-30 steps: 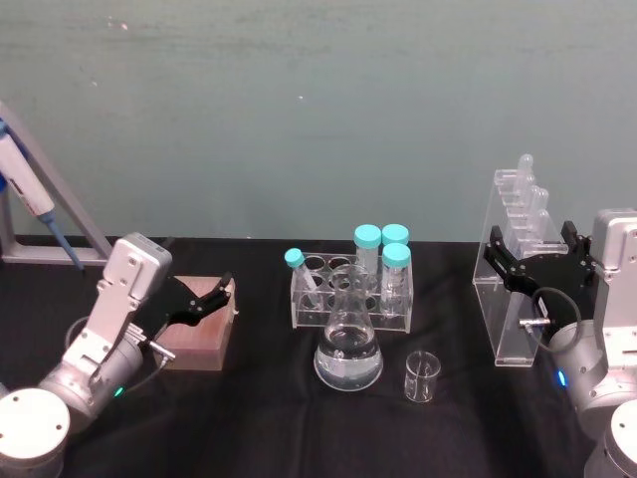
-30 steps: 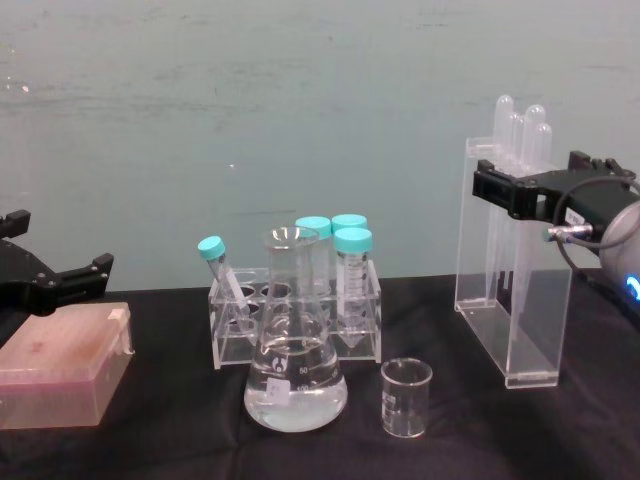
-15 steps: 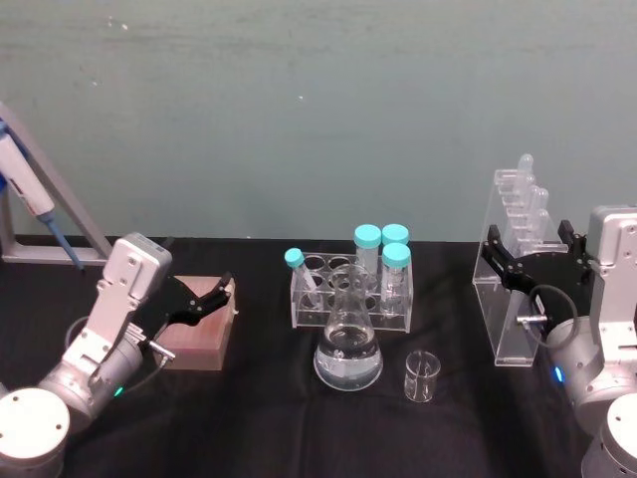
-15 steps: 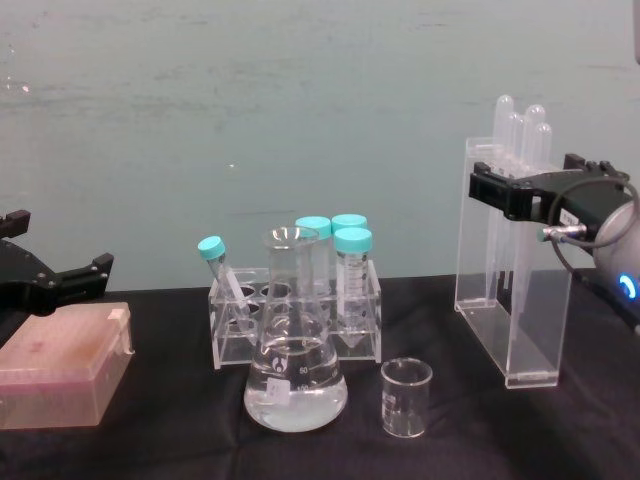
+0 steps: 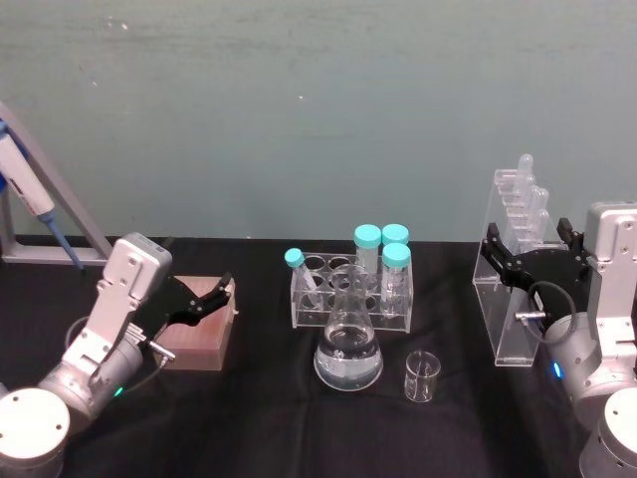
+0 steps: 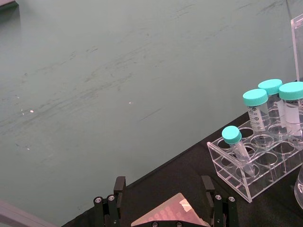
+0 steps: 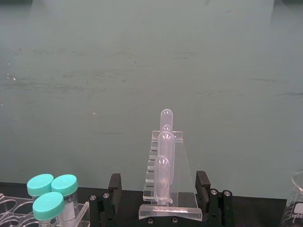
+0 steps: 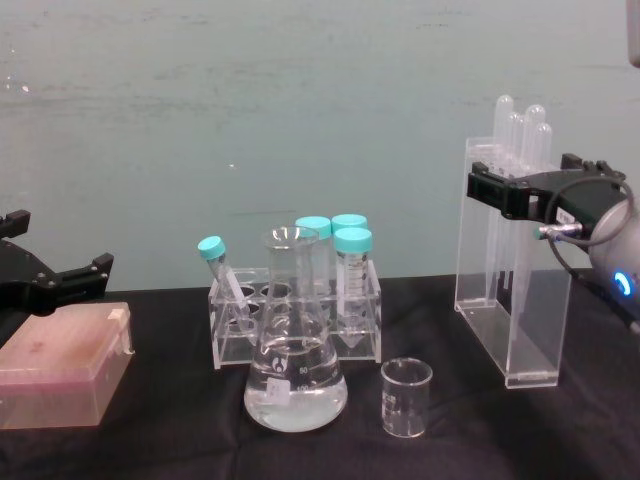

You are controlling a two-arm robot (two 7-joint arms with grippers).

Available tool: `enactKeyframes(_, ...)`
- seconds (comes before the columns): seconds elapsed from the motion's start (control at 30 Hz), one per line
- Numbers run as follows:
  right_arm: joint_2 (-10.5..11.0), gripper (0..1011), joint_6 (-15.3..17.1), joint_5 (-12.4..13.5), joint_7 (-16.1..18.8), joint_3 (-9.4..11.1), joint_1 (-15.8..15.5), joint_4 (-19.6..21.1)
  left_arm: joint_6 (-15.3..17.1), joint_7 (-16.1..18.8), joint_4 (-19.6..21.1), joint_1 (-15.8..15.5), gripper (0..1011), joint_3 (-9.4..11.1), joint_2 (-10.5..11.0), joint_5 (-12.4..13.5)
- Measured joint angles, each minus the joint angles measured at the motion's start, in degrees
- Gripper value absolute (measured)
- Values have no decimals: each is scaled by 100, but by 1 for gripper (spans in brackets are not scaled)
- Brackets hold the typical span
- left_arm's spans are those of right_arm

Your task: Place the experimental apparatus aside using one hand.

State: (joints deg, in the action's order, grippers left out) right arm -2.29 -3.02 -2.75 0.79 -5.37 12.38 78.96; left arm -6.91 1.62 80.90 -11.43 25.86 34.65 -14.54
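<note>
Acrylic pipette stand (image 5: 510, 299) stands upright at the right of the table (image 5: 269, 423), its upper part between the spread fingers of the right gripper (image 5: 528, 246); whether they touch it is hard to tell. Flask (image 5: 348, 354) and beaker (image 5: 422, 376) sit mid-table. The left gripper (image 5: 207, 302) hovers open above a pink box (image 5: 199, 339).

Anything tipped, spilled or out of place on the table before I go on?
Only one teal-capped tube leans sideways in the rack; the other three tubes stand upright. No spill shows. The right gripper straddles the pipette stand.
</note>
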Motion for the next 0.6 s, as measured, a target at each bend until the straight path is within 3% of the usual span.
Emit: enactKeyframes(0.6, 6, 1000, -14, -18, 19, -7, 104, -144, 0, 0, 0, 0, 1000, 0, 0, 0)
